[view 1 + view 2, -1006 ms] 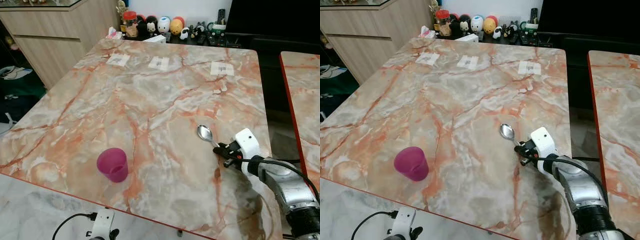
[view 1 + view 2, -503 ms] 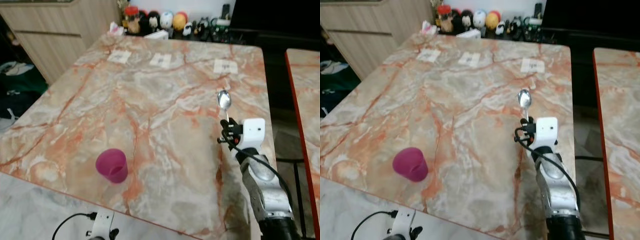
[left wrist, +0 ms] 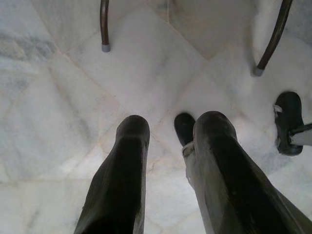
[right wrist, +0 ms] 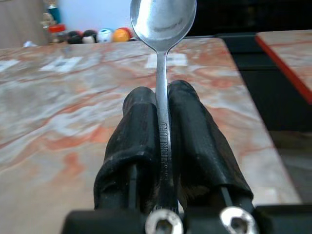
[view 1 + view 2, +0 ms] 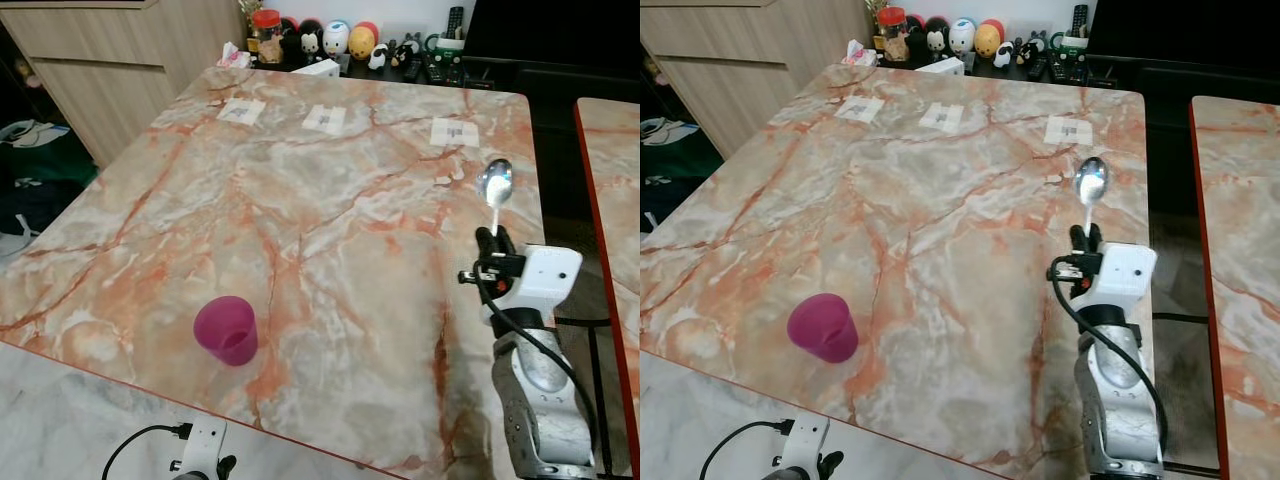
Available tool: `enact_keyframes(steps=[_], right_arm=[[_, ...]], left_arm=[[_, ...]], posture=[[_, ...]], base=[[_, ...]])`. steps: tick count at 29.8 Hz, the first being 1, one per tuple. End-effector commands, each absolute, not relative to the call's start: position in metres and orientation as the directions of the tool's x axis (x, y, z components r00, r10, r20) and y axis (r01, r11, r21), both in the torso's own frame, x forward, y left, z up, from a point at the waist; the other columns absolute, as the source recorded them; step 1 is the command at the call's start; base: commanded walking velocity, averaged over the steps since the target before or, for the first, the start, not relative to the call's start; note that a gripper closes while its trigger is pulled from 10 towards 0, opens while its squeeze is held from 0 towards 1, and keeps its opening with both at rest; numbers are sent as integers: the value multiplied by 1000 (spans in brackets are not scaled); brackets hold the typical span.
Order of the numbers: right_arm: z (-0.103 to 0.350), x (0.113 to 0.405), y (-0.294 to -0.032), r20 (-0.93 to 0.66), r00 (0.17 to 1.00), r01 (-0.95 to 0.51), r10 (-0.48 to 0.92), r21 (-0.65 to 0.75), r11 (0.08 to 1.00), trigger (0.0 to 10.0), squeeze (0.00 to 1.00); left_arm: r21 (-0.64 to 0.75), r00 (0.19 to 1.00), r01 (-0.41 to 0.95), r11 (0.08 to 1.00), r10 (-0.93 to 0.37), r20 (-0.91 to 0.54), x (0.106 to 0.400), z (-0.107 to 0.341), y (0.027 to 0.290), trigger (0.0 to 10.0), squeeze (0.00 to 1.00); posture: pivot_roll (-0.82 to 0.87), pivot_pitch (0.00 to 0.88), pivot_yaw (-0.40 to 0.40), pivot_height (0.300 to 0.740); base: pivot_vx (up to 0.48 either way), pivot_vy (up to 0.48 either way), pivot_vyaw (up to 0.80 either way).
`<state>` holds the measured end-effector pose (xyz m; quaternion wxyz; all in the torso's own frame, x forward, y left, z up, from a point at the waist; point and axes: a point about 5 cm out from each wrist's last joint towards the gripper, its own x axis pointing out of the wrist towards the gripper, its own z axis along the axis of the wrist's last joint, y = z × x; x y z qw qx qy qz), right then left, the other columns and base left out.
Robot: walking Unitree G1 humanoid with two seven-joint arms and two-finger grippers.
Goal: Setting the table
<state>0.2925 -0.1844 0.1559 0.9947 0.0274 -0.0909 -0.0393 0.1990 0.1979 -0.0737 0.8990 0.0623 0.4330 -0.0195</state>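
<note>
A metal spoon [image 5: 495, 186] stands upright, bowl up, over the right side of the marble table [image 5: 300, 200]. My right gripper [image 5: 490, 238] is shut on its handle, and in the right wrist view the handle sits pinched between the two black fingers [image 4: 192, 131] with the spoon's bowl [image 4: 163, 19] above them. A pink cup [image 5: 226, 330] stands upright near the table's front edge, far to the left of the spoon. My left gripper [image 3: 168, 141] hangs below the table over the white floor, its fingers apart and holding nothing.
Three paper labels [image 5: 322, 119] lie along the far side of the table. Toys and jars [image 5: 310, 42] line a shelf behind it. A wooden cabinet [image 5: 110, 60] stands at the left; a second table [image 5: 610, 170] is at the right. Chair legs [image 3: 104, 27] stand on the floor.
My right gripper has lifted the spoon off the table and turned it from lying flat to upright, moving it further right and toward the far side. The cup has not moved.
</note>
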Motion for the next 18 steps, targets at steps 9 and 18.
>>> enact_keyframes(steps=[9, 18], right_arm=[[162, 299, -171, 195, 980, 34, -45, 60, 998, 10000, 0], [165, 301, -168, 219, 975, 32, -43, 54, 998, 10000, 0]], left_arm=[[93, 606, 90, 992, 19, -795, 195, -77, 194, 10000, 0], [99, 600, 102, 990, 18, -800, 193, -78, 195, 10000, 0]], posture=[[-153, 92, 42, 740], [-154, 82, 44, 740]], base=[[0, 0, -800], [0, 0, -711]])
